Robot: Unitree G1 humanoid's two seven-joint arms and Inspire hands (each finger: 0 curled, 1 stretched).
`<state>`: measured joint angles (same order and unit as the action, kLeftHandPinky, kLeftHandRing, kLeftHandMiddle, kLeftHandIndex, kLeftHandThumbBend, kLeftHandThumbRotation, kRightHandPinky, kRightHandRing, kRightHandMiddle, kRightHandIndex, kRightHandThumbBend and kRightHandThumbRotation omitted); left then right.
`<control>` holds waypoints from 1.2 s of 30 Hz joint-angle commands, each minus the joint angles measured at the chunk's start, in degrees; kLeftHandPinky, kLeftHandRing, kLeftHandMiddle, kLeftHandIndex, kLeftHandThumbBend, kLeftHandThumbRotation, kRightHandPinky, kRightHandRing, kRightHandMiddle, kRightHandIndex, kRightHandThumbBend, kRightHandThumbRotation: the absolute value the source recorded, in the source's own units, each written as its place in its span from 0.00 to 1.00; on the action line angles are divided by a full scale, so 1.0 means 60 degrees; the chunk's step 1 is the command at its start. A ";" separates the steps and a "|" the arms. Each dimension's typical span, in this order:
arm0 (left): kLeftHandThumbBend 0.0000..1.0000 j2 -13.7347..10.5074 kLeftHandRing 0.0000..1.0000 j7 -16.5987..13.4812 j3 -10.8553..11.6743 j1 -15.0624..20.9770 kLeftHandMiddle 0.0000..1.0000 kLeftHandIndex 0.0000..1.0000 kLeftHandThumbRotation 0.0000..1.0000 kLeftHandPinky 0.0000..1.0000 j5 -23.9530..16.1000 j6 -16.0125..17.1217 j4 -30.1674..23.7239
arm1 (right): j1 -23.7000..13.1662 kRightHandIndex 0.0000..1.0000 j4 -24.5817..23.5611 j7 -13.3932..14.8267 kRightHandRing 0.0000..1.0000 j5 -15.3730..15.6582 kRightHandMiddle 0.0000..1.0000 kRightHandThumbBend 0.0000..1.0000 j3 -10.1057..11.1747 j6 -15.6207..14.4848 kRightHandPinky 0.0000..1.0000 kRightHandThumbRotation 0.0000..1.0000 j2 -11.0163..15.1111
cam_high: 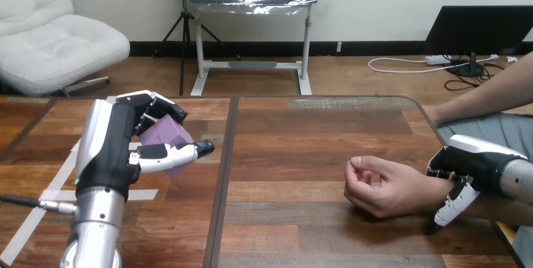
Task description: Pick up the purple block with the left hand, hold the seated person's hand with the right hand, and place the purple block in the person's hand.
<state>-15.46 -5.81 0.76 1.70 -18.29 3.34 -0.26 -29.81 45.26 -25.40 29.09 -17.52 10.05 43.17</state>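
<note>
My left hand (119, 145) is raised above the table's left half, its fingers and thumb curled round the purple block (165, 137), which shows between them. The person's hand (377, 186) lies on the table at the right, loosely curled with the fingers turned in. My right hand (468, 170) sits over the person's wrist (434, 192), thumb curling down the near side of it.
Strips of white tape (53, 186) mark the wooden table (289, 155) at the left under my left arm. A dark seam (223, 180) runs down the table between its two halves. The person's other forearm (490, 98) rests at the far right edge.
</note>
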 commanded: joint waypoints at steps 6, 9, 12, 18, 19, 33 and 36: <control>0.80 0.0062 0.44 0.0011 0.0029 0.1241 0.44 0.43 0.00 0.43 0.0210 0.0257 0.0668 | 0.0532 0.52 -0.0631 -0.0043 0.49 -0.0367 0.54 0.84 0.0304 0.0060 0.37 0.00 0.0024; 0.80 0.0041 0.44 -0.0007 -0.0004 0.1400 0.44 0.43 0.00 0.44 0.0209 0.0388 0.0969 | 0.0549 0.52 -0.0782 -0.0054 0.55 -0.0441 0.58 0.83 0.0385 0.0066 0.45 0.00 0.0062; 0.80 0.0035 0.44 -0.0024 -0.0031 0.1571 0.44 0.43 0.00 0.44 0.0238 0.0524 0.1284 | 0.0560 0.52 -0.0968 -0.0088 0.55 -0.0464 0.58 0.82 0.0448 -0.0009 0.46 0.00 0.0095; 0.80 0.0049 0.44 -0.0055 -0.0085 0.1897 0.44 0.43 0.00 0.44 0.0225 0.0693 0.1819 | 0.0598 0.51 -0.1349 -0.0149 0.52 -0.0526 0.56 0.81 0.0546 -0.0090 0.43 0.00 0.0178; 0.80 0.0047 0.44 -0.0062 -0.0092 0.1935 0.44 0.43 0.00 0.44 0.0219 0.0725 0.1885 | 0.0603 0.51 -0.1387 -0.0152 0.50 -0.0535 0.55 0.81 0.0559 -0.0097 0.42 0.00 0.0184; 0.80 0.0273 0.43 -0.0051 -0.0090 0.2688 0.44 0.43 0.00 0.42 0.0550 0.1139 0.3108 | 0.0614 0.51 -0.1960 -0.0191 0.52 -0.0676 0.56 0.82 0.0762 -0.0344 0.44 0.00 0.0214; 0.80 0.0307 0.43 -0.0085 -0.0094 0.2836 0.44 0.43 0.00 0.42 0.0574 0.1257 0.3384 | 0.0613 0.51 -0.2047 -0.0233 0.49 -0.0740 0.54 0.82 0.0813 -0.0358 0.41 0.00 0.0211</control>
<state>-14.48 -5.64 0.41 12.66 -15.89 8.25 17.68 -27.07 33.10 -26.15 25.23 -13.40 9.51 44.33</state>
